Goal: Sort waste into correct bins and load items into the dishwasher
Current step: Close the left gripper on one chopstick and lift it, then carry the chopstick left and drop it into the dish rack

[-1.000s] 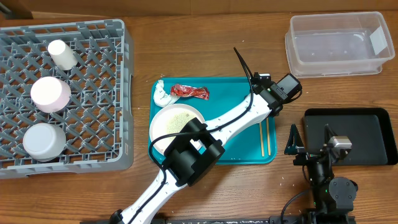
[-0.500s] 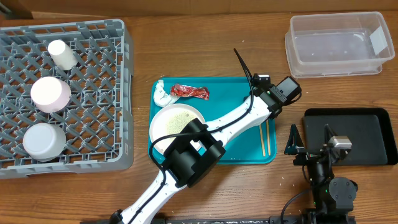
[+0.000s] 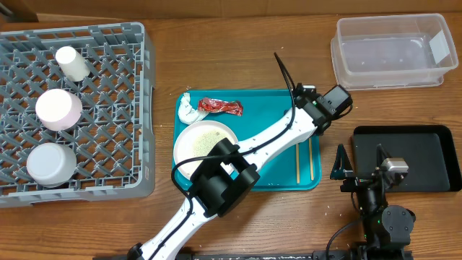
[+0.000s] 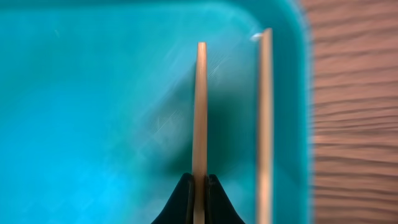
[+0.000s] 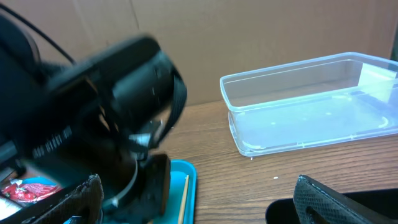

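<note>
Chopstick [image 4: 201, 106] end hidden in left pincer [image 4: 199, 182]

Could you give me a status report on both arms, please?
Left gripper shut on one chopstick, over teal tray. Right gripper open beside black tray. Plate, napkin, wrapper not yet sorted.

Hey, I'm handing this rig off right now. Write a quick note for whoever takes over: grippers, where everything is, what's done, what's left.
Left gripper: jaws shut on one chopstick at the right end of the teal tray; the second chopstick lies beside it.
Right gripper: open, empty, by the black tray.
Done: cup and two bowls sit in the rack.
Left: plate with rice, napkin and red wrapper, all on the teal tray. The clear tub and black tray look empty.
</note>
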Robot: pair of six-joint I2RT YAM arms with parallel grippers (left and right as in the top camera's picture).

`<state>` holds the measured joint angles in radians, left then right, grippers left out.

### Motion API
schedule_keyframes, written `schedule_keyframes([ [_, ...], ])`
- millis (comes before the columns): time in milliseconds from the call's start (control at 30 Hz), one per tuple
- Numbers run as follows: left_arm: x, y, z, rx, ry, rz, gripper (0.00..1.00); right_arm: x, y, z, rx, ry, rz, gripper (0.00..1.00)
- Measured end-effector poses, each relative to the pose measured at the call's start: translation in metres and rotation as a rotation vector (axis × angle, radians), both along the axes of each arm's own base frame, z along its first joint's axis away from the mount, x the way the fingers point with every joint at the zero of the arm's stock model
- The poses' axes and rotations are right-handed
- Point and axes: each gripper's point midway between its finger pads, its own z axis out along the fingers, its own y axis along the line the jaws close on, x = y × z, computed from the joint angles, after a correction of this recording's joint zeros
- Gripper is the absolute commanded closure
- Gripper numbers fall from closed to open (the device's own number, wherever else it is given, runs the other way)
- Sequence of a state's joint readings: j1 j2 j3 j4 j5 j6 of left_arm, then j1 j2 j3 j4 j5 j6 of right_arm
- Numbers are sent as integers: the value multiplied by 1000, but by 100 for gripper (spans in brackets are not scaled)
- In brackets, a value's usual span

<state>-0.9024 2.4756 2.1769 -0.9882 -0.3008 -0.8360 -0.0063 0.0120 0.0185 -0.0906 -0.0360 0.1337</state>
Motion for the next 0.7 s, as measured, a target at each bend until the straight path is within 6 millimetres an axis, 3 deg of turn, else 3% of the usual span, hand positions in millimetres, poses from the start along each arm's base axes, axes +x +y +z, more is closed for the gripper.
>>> schedule_keyframes([
  [200, 6, 7, 51, 1, 6, -7, 96, 0, 0, 0, 0, -1, 0, 0],
  [333, 11, 38, 89, 50, 37, -39, 96, 0, 0, 0, 0, -1, 0, 0],
  [500, 28, 114, 129, 136, 92, -7, 96, 0, 0, 0, 0, 0, 0, 0],
  [700, 79, 204, 152, 95, 98, 4, 96, 0, 0, 0, 0, -1, 0, 0],
])
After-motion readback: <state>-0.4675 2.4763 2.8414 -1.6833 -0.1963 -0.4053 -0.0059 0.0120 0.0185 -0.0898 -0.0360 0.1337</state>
